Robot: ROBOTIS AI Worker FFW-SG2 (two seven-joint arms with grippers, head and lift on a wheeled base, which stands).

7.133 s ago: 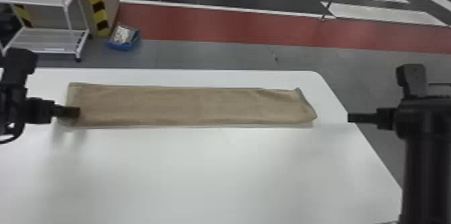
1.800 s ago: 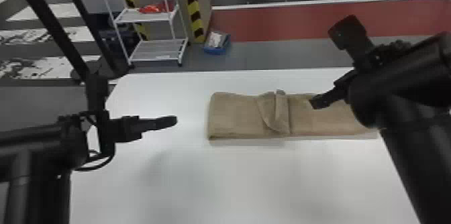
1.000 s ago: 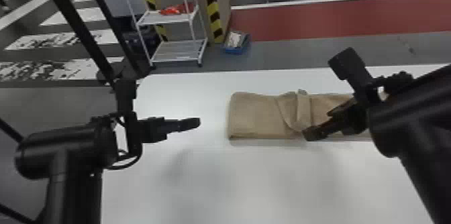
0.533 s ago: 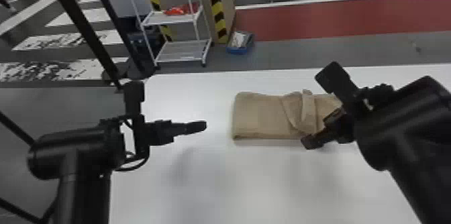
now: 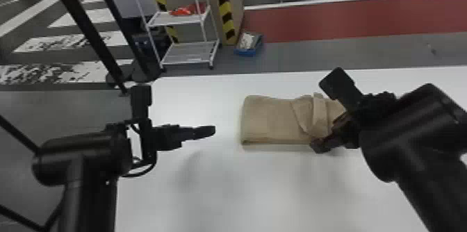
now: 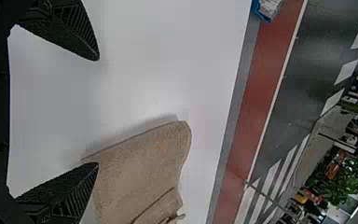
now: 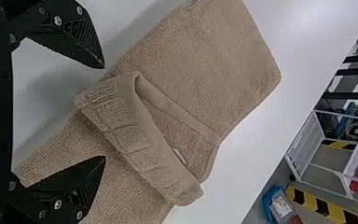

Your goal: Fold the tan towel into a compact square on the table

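In the head view the left gripper (image 5: 205,131) is held over the white table, left of the tan towel (image 5: 271,120) and apart from it. The right gripper (image 5: 321,144) is at the towel's near edge, by a turned-back, rumpled flap; its arm covers the towel's right part. The left wrist view has the left gripper (image 6: 98,112) open with nothing between its fingers, the towel (image 6: 140,172) beyond. In the right wrist view the right gripper (image 7: 105,112) stands open over the towel (image 7: 205,60), close to the upturned flap (image 7: 140,144).
The white table (image 5: 243,193) extends in front of the towel and to its left. Past its far edge stand a white wire rack (image 5: 187,52) and a blue bin (image 5: 247,51) on the floor.
The towel was a long flat strip; its left part is now folded over to the right, with a curled end. Lately the right gripper has come left and nearer to the flap, along the near edge.
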